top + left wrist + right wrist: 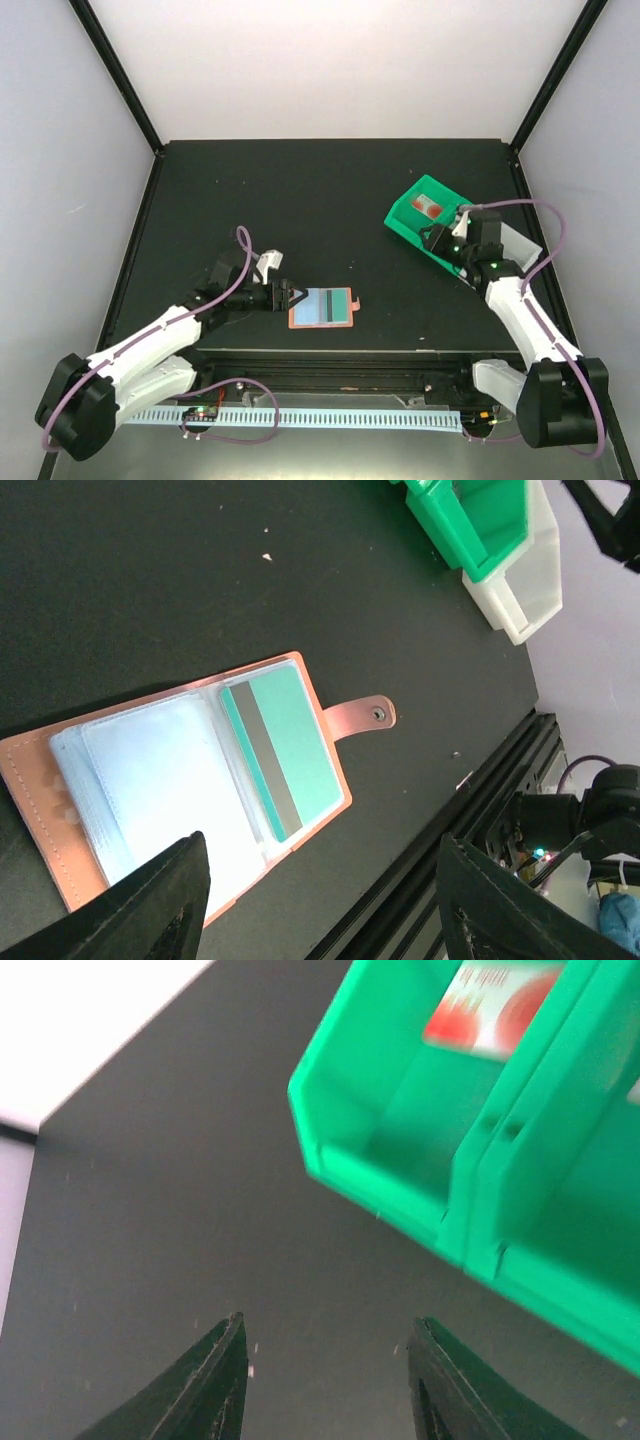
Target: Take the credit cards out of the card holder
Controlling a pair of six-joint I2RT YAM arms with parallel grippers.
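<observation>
The salmon-pink card holder lies open on the black table near the front middle. In the left wrist view the card holder shows clear sleeves. A teal card with a dark stripe sits in its right half and pale blue cards in its left half. Its snap tab sticks out to the right. My left gripper is open and empty at the holder's left edge; the left gripper hangs over the holder's near side. My right gripper is open and empty beside the green bin; the right gripper is above bare table.
A green compartment bin stands at the back right with a red-and-white card in it, also seen in the right wrist view. A white bin adjoins it. The table's front rail runs close to the holder.
</observation>
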